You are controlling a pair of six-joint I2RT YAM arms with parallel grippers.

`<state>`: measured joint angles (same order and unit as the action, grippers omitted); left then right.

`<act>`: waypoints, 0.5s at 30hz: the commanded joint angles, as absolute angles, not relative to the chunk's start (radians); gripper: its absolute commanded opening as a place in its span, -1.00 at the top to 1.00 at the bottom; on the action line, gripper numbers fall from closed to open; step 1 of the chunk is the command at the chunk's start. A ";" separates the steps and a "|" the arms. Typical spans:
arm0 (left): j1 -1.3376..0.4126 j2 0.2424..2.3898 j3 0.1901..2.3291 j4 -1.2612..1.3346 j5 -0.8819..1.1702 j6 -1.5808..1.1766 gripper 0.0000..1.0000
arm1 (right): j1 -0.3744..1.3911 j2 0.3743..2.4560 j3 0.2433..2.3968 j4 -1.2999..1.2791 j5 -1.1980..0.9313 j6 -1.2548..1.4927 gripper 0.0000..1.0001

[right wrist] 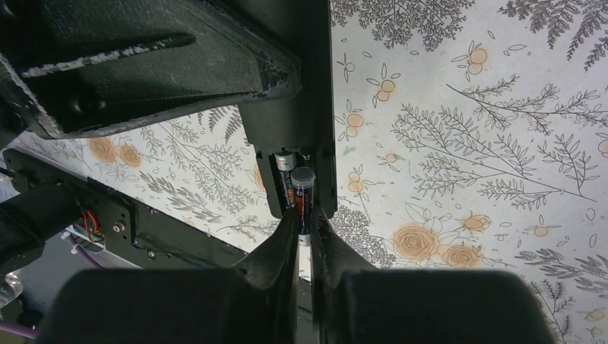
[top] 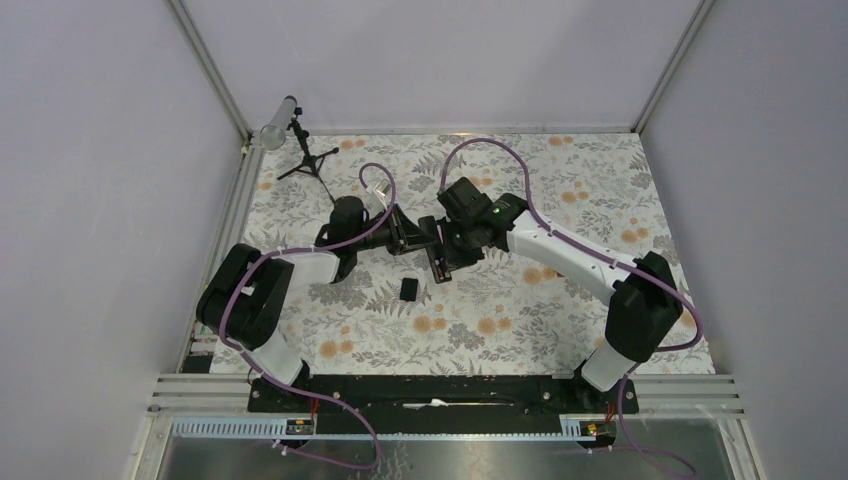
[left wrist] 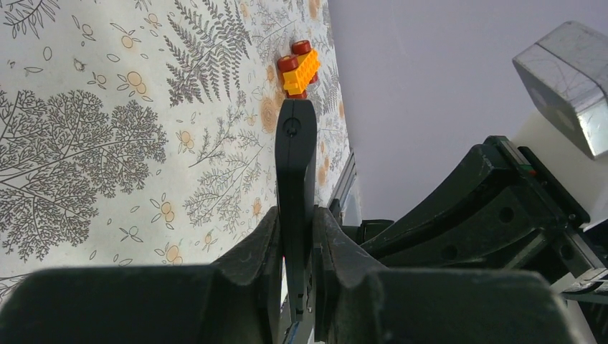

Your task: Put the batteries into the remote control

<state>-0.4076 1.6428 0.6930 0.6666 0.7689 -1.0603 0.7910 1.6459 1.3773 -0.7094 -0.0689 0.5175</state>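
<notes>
Pinching a battery (right wrist: 302, 188) by its lower end, the right pincer (right wrist: 304, 228) is pressing it into the open bay of the remote control (left wrist: 295, 165). The left pincer (left wrist: 295, 231) is clamping the remote edge-on above the middle of the tabletop (top: 520, 330). A second cell (right wrist: 285, 161) appears to be sitting in the bay already, though shadow is obscuring it. The battery is looking slightly tilted, so letting go early is risking a pop-out, and pushing hard is risking the remote twisting in its narrow grip. The loose cover (top: 408, 289) is lying just nearer the near edge. Floral cloth is covering the tabletop, pale walls are enclosing it, and a tripod (top: 305, 160) is standing by the far left corner.
</notes>
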 commanded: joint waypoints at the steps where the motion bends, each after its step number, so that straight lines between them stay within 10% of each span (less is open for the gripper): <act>1: -0.407 1.612 0.703 0.716 0.756 -1.057 1.00 | 0.786 1.648 1.427 -0.746 -0.065 0.501 0.82; 15: -0.407 1.614 0.725 0.699 0.752 -1.085 1.00 | 0.787 1.690 1.441 -0.765 -0.103 0.478 0.77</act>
<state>-0.4076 1.6428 0.6933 0.6556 0.7563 -1.0744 0.7910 1.6711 1.3941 -0.7292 -0.0814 0.4969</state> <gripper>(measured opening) 0.153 0.112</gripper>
